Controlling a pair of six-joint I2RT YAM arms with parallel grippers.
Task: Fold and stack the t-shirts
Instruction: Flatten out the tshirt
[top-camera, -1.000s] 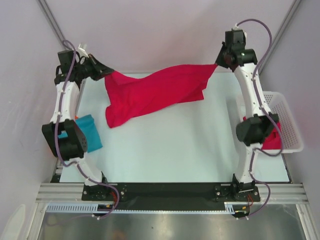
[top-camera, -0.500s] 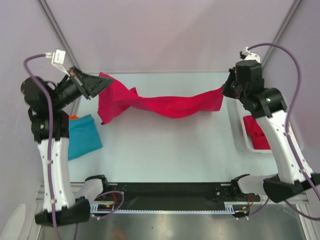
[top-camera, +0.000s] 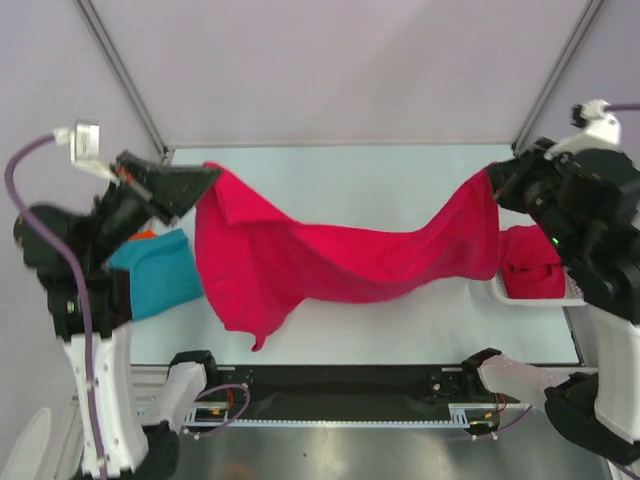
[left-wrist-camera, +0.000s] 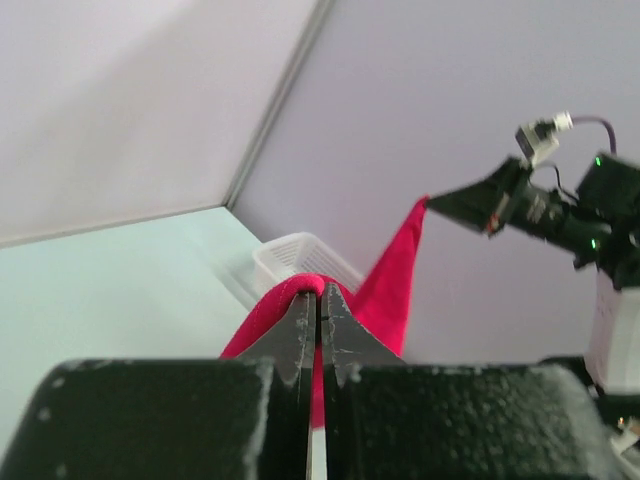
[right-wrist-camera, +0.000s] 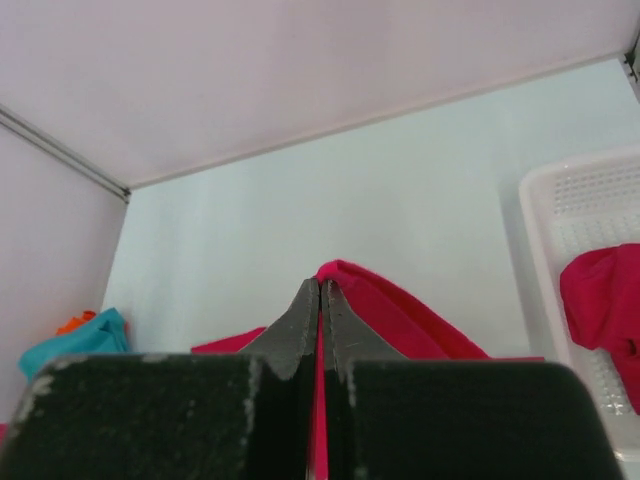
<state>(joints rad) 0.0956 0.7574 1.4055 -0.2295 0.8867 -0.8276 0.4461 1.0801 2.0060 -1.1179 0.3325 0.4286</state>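
Note:
A crimson t-shirt hangs in the air between both arms, sagging in the middle above the table. My left gripper is shut on its left end; the cloth shows pinched between the closed jaws. My right gripper is shut on its right end, and the cloth shows pinched there too. A teal t-shirt lies folded at the table's left edge and also shows in the right wrist view. A second crimson t-shirt lies in the white basket.
The white mesh basket stands at the table's right edge; it also shows in the right wrist view. Something orange peeks out behind the teal shirt. Purple enclosure walls close in the back and sides.
Both arms have risen and swung outward toward the camera, lifting the crimson shirt higher and stretching it wide; it now hangs nearer the front edge.

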